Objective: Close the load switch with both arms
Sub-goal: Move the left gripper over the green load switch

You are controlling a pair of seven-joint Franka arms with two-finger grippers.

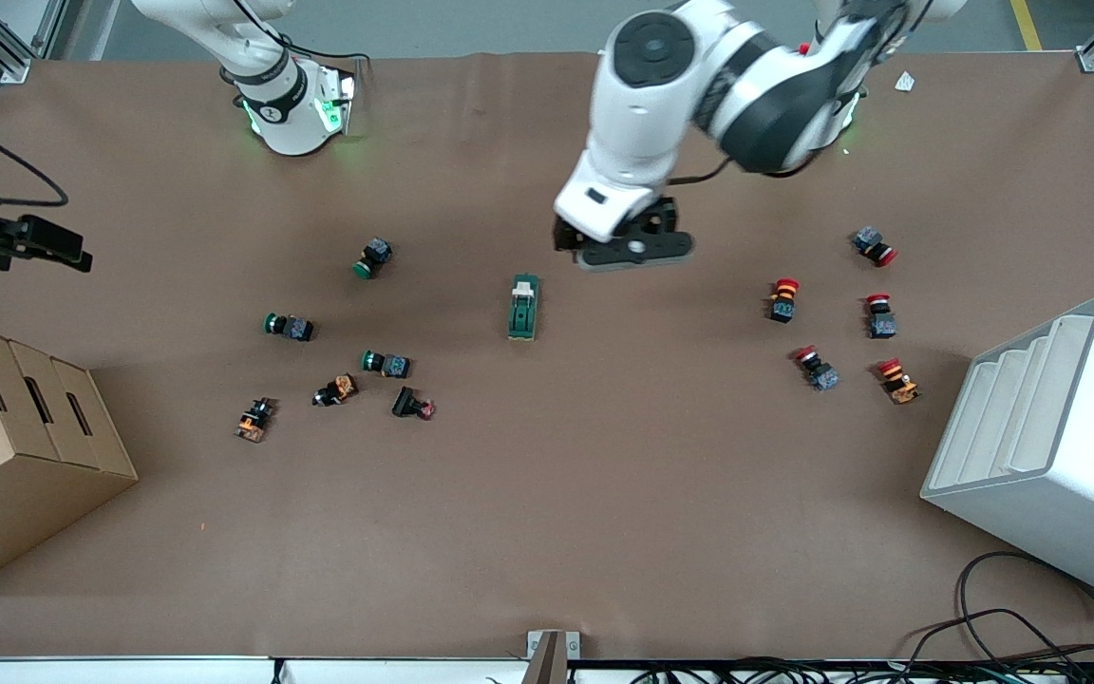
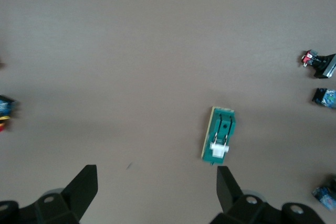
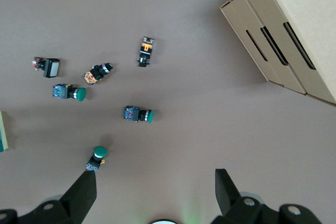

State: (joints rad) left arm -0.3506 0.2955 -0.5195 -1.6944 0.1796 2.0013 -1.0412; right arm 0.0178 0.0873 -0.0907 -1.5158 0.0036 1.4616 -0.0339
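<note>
You had the small dark green oblong load switch (image 1: 524, 308) lying flat on the brown desk (image 1: 547, 494) near its middle, its white lever piece at the end farther from the front camera. Your left gripper (image 1: 625, 249) hung over the desk just beside the switch, toward the left arm's end, fingers (image 2: 84, 187) spread wide and holding nothing; in its wrist view the switch (image 2: 219, 136) lay apart from both fingers. Your right gripper (image 3: 155, 195) was also wide open and empty, over the end of the desk with the green-capped pushbuttons (image 3: 137, 114) and the brown cardboard box (image 1: 15, 446).
</note>
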